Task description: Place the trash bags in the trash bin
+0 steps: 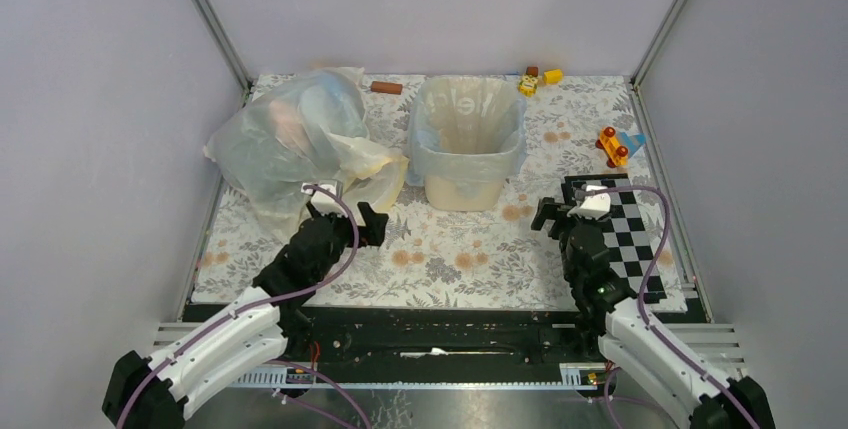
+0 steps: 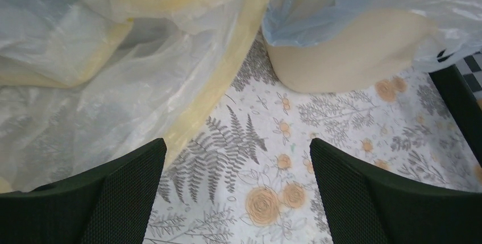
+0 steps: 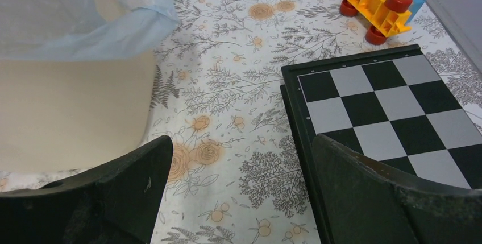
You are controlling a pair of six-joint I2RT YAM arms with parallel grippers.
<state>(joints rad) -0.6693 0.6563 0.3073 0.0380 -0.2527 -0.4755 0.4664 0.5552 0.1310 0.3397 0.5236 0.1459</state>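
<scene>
Left gripper (image 2: 237, 147), right gripper (image 3: 241, 141) gape; trash bag (image 1: 438, 162) lines bin (image 1: 465, 192).

Left arm (image 1: 215, 344) and right arm (image 1: 655, 344): white ribbed shells low down, black joints and wrists above. Purple cable (image 1: 354, 231) looped along each, from base to wrist. Small white block (image 1: 595, 205) atop each wrist. Tiny green light (image 1: 601, 290) on the right. Left gripper (image 2: 239, 198): black fingers (image 2: 113, 198), fine mesh grain on the faces. Right gripper (image 3: 239, 198): black, matt, scuffed, speckled with pale dust. Both pairs thick, wedge-shaped, with curved upper edges.
</scene>
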